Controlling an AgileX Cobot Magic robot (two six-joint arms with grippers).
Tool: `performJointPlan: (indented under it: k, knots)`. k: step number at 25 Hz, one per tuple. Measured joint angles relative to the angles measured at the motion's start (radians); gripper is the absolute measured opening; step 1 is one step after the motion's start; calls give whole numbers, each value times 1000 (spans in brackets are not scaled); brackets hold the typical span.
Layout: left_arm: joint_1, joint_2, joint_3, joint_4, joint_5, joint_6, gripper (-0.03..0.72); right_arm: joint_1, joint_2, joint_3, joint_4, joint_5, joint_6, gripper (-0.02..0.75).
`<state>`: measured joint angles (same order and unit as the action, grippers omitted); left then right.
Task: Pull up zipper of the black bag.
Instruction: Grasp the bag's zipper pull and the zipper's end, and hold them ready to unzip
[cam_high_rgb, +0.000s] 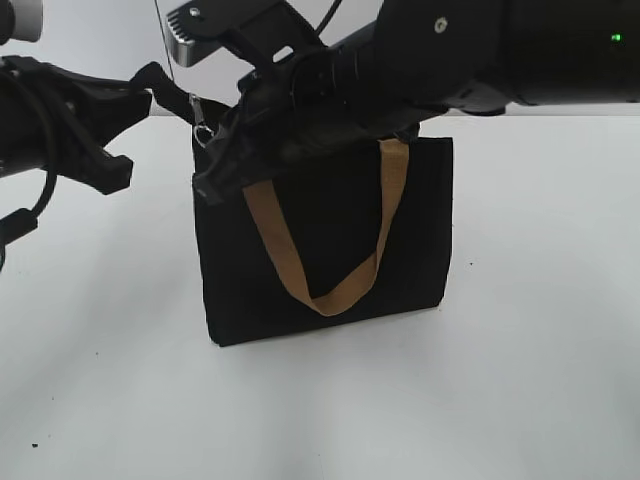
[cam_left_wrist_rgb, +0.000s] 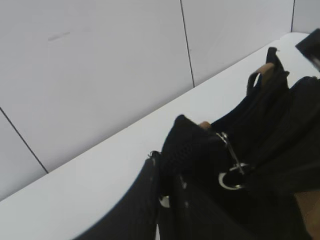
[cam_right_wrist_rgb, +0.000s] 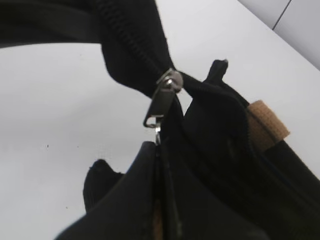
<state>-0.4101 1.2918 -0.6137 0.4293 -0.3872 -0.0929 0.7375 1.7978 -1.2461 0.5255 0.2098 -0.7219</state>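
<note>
The black bag stands upright on the white table, its tan handle hanging down the front. The zipper, a silver slider with a ring pull, sits at the bag's top left corner. It also shows in the right wrist view and in the left wrist view. My left gripper is shut on the black fabric tab at the bag's top left end. My right gripper reaches across the bag's top. Its jaws are shut, with the lower end of the zipper pull running between them.
The white table spreads around the bag. A pale panelled wall stands behind it. The right arm's dark body covers the bag's top edge. A second tan handle shows beside the track.
</note>
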Motion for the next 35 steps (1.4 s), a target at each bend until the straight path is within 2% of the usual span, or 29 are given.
performJointPlan:
  k: [13,19,28,35]
  knots:
    - [0,0,0,3,230,0,32,-1,-61,0,15,108,0,-13]
    - [0,0,0,3,268,0,32,-32,-61,0,102,120,0,-13]
    - [0,0,0,3,282,0,31,-78,-61,0,168,146,0,-13]
    - [0,0,0,6,291,4,31,-148,-61,0,212,171,2,-13]
